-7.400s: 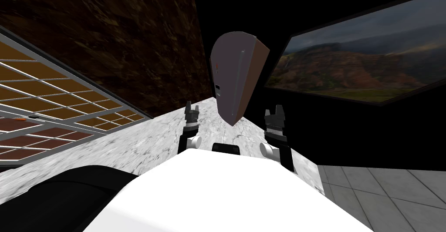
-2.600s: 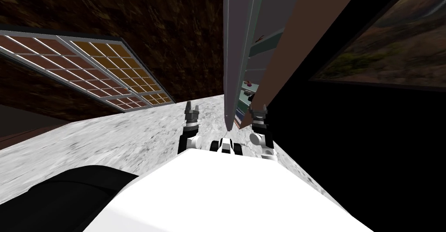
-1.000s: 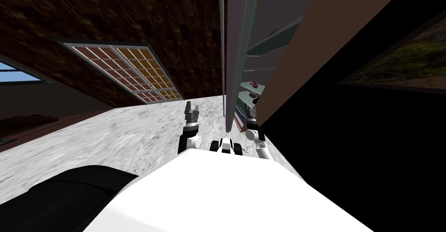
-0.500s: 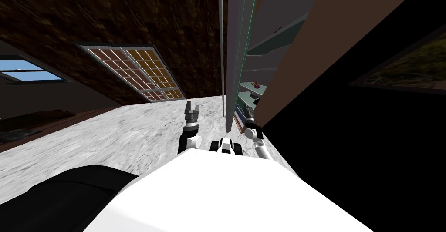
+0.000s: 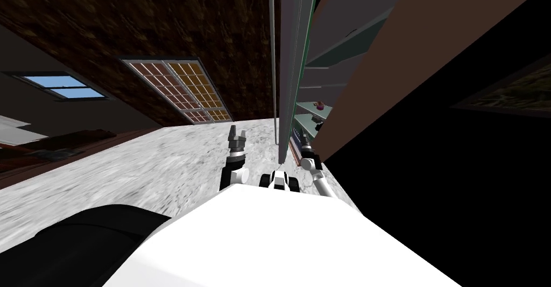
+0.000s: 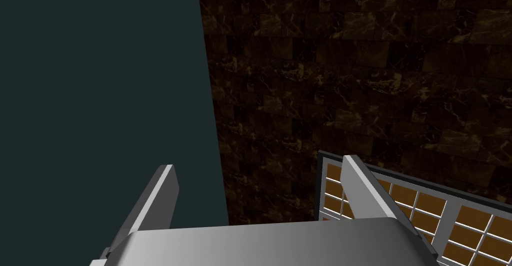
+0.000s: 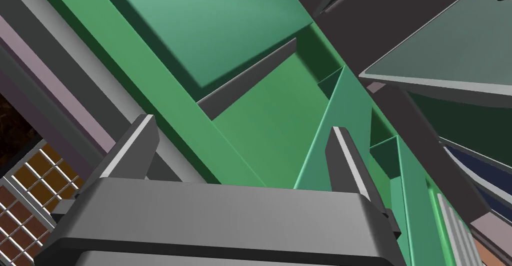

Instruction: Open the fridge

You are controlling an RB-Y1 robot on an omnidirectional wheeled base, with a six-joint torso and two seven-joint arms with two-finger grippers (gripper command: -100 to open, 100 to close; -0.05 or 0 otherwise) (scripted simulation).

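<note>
The fridge door (image 5: 288,57) is standing ajar, seen edge-on and running up toward 12 o'clock, with the fridge's shelves (image 5: 323,84) showing at its 3 o'clock. The right jaws are sitting in the gap between door and cabinet, spread wide and gripping nothing, the door's green inner lining (image 7: 260,128) lying between and beyond them. The left jaws, at the door's 9 o'clock over the floor (image 5: 161,165), are gaping empty.
</note>
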